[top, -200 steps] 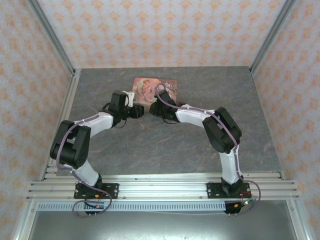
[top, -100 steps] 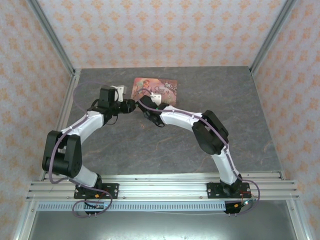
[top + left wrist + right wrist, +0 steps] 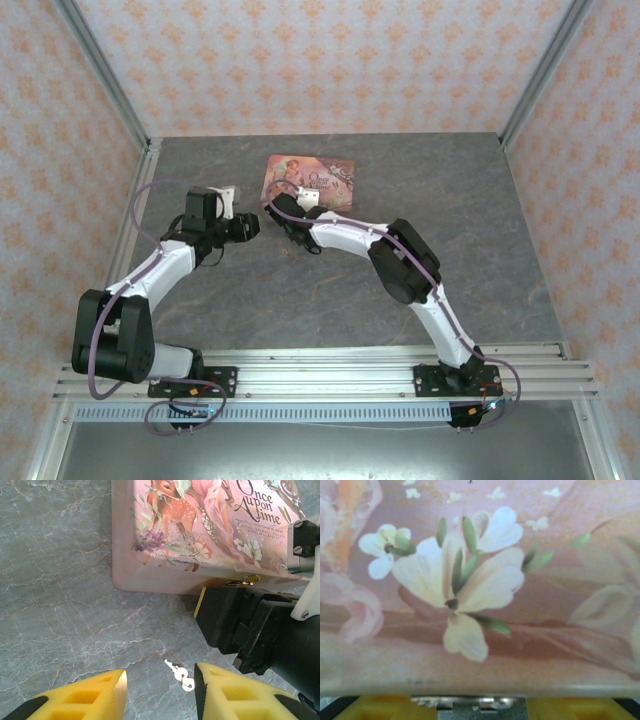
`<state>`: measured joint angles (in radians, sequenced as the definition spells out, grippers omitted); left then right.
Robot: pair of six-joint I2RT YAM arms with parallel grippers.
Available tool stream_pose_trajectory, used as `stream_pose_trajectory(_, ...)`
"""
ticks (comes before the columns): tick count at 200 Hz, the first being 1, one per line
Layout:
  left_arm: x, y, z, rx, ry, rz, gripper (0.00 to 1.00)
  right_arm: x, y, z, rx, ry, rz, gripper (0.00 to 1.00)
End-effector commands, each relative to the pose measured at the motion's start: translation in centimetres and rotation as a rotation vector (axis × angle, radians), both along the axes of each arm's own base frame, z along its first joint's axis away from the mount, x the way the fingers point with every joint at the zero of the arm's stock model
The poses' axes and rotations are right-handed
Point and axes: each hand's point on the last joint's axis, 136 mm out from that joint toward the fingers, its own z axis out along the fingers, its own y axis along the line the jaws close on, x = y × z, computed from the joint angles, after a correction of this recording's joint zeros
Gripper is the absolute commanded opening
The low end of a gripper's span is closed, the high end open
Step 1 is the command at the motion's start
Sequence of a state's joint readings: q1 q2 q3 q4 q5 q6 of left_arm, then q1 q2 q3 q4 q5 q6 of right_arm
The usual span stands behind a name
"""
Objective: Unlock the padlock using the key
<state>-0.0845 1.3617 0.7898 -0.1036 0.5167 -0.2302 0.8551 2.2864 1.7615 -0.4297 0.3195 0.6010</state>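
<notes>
The key, a tiny pale sliver on a small ring, lies flat on the grey table between my left gripper's yellow fingers, which stand open above it, not touching. The left gripper hovers just left of the right gripper. My right gripper is pressed up to the front wall of the pink illustrated box. Only grey table top under a silvery clasp shows between its yellow fingers. The teal padlock is hidden. The black right gripper body is below the box's gold hasp.
The pink box lies at the back middle of the table, its front edge just beyond the key. Patterned walls and metal frame rails close in the left, back and right sides.
Both arms have swung to the left. The right gripper turned in place at the box's front; the left gripper drew back left of it.
</notes>
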Motion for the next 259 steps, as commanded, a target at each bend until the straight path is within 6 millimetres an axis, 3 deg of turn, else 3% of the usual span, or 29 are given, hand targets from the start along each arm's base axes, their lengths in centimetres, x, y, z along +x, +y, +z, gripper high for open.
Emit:
stream_pose_trajectory(1,-0.5,0.3,0.1,0.013,-0.002,-0.002,0.40,1.0,0.1,0.3,-0.012,-0.055,-0.049,0.47)
stream_pose_trajectory(40,-0.6,0.4,0.1,0.014,0.004,-0.004,0.40,1.6,0.4,-0.1,-0.019,-0.071,-0.058,0.44)
stream_pose_trajectory(99,-1.2,0.4,-0.1,0.025,0.012,-0.013,0.40,2.2,0.4,-0.1,-0.028,-0.095,-0.045,0.20)
stream_pose_trajectory(145,-1.2,0.3,-0.1,0.015,0.009,-0.012,0.40,1.1,0.0,2.1,0.037,-0.133,0.046,0.00)
stream_pose_trajectory(219,-0.9,-0.1,-0.1,-0.033,-0.013,0.005,0.40,-2.1,-2.3,5.0,0.425,-0.052,0.268,0.00)
stream_pose_trajectory(259,-1.2,-0.4,0.1,-0.070,-0.022,0.005,0.40,-3.2,-1.3,5.3,0.625,0.088,0.385,0.00)
